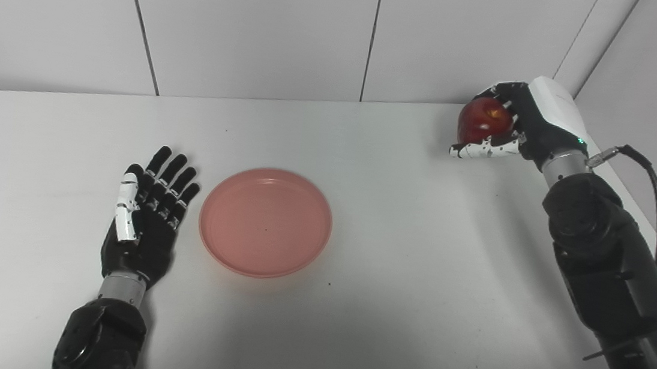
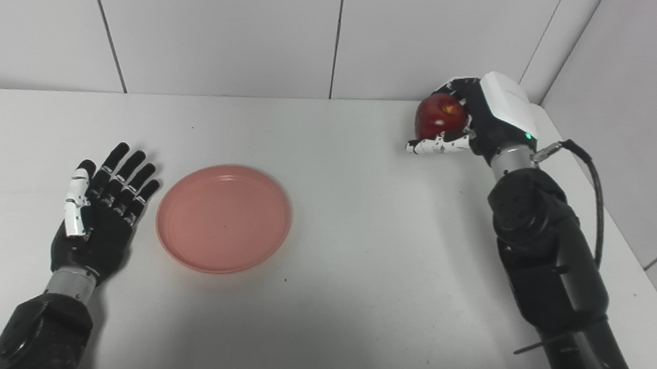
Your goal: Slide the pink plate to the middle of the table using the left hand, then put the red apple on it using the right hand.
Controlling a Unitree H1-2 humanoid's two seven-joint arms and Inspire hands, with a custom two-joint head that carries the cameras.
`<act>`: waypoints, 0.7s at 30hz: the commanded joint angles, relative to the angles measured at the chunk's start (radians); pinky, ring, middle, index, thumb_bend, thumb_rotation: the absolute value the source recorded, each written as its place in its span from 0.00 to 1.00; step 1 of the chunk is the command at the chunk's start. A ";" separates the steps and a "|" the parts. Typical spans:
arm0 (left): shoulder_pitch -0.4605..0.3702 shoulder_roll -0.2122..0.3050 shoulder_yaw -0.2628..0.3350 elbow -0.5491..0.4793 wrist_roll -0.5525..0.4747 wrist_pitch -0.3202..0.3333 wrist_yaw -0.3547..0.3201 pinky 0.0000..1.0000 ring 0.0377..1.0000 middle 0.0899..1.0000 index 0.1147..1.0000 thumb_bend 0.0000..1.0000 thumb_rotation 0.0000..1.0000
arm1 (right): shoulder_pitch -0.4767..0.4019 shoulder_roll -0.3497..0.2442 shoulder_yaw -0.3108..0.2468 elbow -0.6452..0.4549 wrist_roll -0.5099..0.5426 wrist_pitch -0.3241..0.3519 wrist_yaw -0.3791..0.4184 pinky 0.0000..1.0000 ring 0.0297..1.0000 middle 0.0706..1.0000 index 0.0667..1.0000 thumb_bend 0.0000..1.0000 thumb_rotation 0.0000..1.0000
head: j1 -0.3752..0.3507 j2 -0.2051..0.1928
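Observation:
The pink plate (image 1: 266, 222) lies flat on the white table (image 1: 396, 227), a little left of its middle. My left hand (image 1: 146, 215) rests open on the table just left of the plate, palm up, fingers straight, a small gap from the rim. At the far right corner my right hand (image 1: 512, 127) is shut on the red apple (image 1: 484, 120), fingers curled over its top and thumb under it. The apple seems slightly off the table surface.
White wall panels close the table at the back and on the right. A black cable (image 1: 654, 186) loops beside the right forearm. The table's right edge runs close under the right arm.

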State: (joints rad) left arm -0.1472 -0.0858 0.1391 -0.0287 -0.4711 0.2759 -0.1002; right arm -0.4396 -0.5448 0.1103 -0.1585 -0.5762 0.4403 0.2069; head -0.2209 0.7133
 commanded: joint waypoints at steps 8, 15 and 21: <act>-0.010 -0.015 -0.020 -0.049 0.018 -0.030 0.013 0.91 0.90 0.89 0.86 0.35 1.00 | -0.110 0.075 0.081 -0.077 -0.057 -0.032 0.015 0.32 0.39 0.44 0.45 0.51 0.14 | 0.033 0.004; -0.007 -0.021 -0.024 -0.057 0.022 -0.028 0.019 0.91 0.90 0.88 0.86 0.35 1.00 | -0.137 0.152 0.134 -0.087 -0.092 -0.029 0.043 0.27 0.34 0.42 0.45 0.51 0.15 | 0.043 0.007; -0.007 -0.027 -0.021 -0.056 0.016 -0.029 0.021 0.92 0.90 0.88 0.86 0.35 1.00 | -0.156 0.209 0.181 -0.080 -0.115 -0.029 0.057 0.30 0.37 0.44 0.45 0.52 0.15 | 0.055 0.010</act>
State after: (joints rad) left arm -0.1315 -0.1006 0.1229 -0.0559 -0.4502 0.2758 -0.0740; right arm -0.5332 -0.3418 0.2927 -0.2173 -0.6737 0.4388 0.2738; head -0.1764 0.7210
